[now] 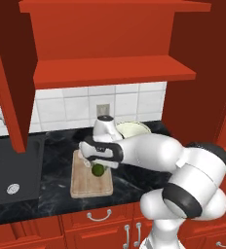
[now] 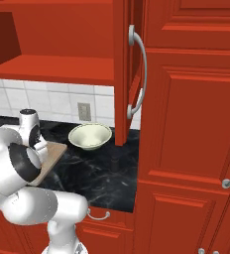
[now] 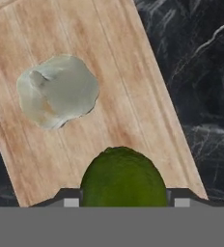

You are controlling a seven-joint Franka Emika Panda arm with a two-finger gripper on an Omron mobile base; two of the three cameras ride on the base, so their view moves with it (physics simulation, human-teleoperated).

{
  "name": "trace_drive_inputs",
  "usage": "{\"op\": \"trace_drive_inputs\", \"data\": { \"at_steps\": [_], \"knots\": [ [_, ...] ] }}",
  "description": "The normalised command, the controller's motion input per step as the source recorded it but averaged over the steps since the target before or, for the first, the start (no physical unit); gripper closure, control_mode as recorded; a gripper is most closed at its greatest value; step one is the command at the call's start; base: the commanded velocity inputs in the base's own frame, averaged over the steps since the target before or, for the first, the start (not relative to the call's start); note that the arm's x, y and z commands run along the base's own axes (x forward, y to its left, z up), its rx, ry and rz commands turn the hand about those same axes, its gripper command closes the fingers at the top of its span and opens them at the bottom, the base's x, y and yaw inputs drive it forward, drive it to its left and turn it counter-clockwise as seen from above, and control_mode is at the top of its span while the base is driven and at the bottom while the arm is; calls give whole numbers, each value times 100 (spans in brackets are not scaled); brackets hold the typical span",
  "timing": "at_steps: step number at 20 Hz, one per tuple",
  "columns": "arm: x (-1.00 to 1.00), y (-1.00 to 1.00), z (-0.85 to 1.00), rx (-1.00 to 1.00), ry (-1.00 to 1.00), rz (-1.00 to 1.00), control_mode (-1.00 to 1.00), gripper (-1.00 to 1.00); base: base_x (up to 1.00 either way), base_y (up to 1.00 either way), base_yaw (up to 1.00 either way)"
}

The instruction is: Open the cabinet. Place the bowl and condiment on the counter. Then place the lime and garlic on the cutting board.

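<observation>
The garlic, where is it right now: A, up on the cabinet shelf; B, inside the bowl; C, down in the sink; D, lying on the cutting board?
D: in the hand view the garlic lies on the cutting board, just beyond the lime that sits between the pincer's tips.

Even, flat rendered lighting is seen throughout; soft shadows are cast under the cabinet, and no glare or blur is found.
</observation>
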Motion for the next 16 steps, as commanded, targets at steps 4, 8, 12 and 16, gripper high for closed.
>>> {"op": "trace_drive_inputs", "data": {
  "at_steps": [4,8,12,16],
  "knots": [
    [0,4,-25,0,0,0,-100,-100,0,0,0],
    [6,9,-8,0,0,0,-100,-100,0,0,0],
    [0,0,4,0,0,0,-100,-100,0,0,0],
    [-27,-21,63,3,-8,0,-100,-100,0,0,0]
  ]
}}
